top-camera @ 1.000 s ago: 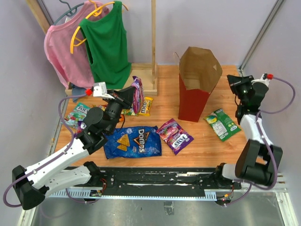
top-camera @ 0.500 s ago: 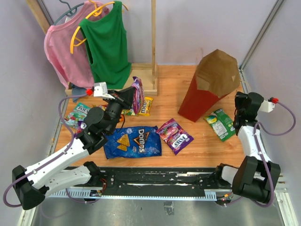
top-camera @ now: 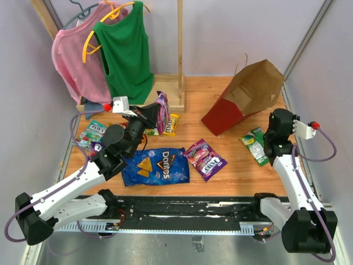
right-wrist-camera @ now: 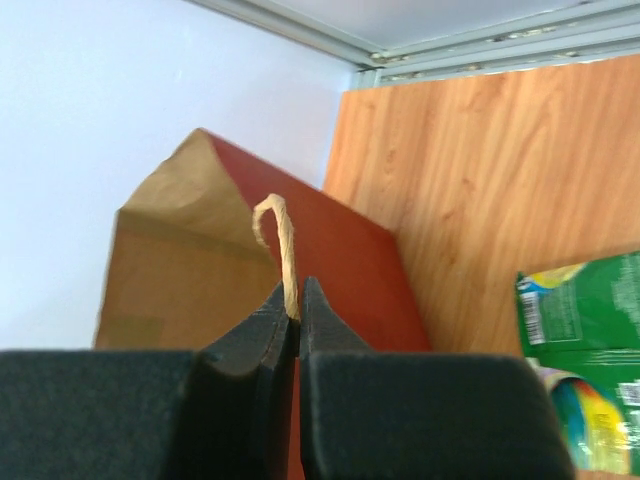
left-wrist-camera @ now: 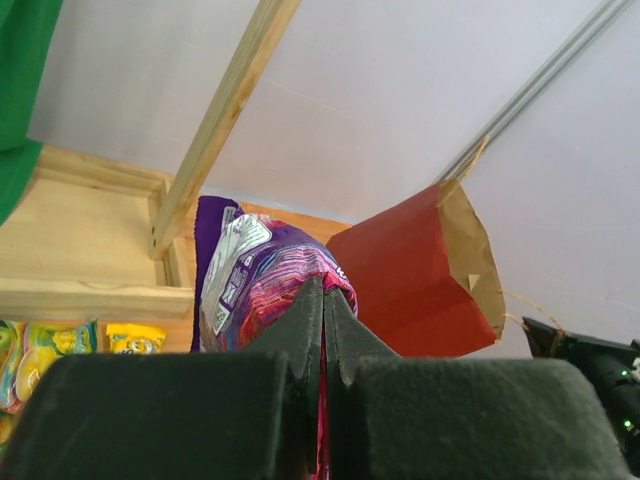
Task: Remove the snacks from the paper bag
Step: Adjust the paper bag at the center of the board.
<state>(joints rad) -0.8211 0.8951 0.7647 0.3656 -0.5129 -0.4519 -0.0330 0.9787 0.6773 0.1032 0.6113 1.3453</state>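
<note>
Now your right gripper point(right-wrist-camera: 298, 305), pinched on the handle point(right-wrist-camera: 286, 240), has tipped the paper bag point(top-camera: 245, 96) rightward; left gripper point(left-wrist-camera: 323, 305) clamps a purple packet point(left-wrist-camera: 265, 275). Anything left inside may spill.

Green packet point(top-camera: 252, 144) partly behind the right arm point(top-camera: 287, 165) — its print unreadable.

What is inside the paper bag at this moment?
In the mouth of the tilted paper bag only brown lining shows, no packet. Its bottom is covered by its own red wall, so anything there cannot be seen.
</note>
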